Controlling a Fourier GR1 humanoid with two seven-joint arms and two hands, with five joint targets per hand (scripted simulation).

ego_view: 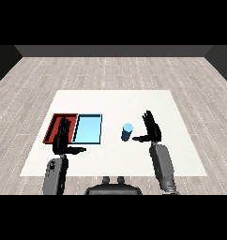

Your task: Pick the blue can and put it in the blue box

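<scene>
Can (127,131) stands upright right of 2 side-by-side trays (100,129).

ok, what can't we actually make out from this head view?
- Red tray: its near part is hidden behind the left robot hand.
- Blue can: too small to show any marking.
- Gap between the right robot hand and the can: one view only, so depth is unclear.

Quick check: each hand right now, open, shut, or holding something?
Left hand: open, holding nothing, over the red tray.
Right hand: open, beside the blue can, not gripping it.
</scene>
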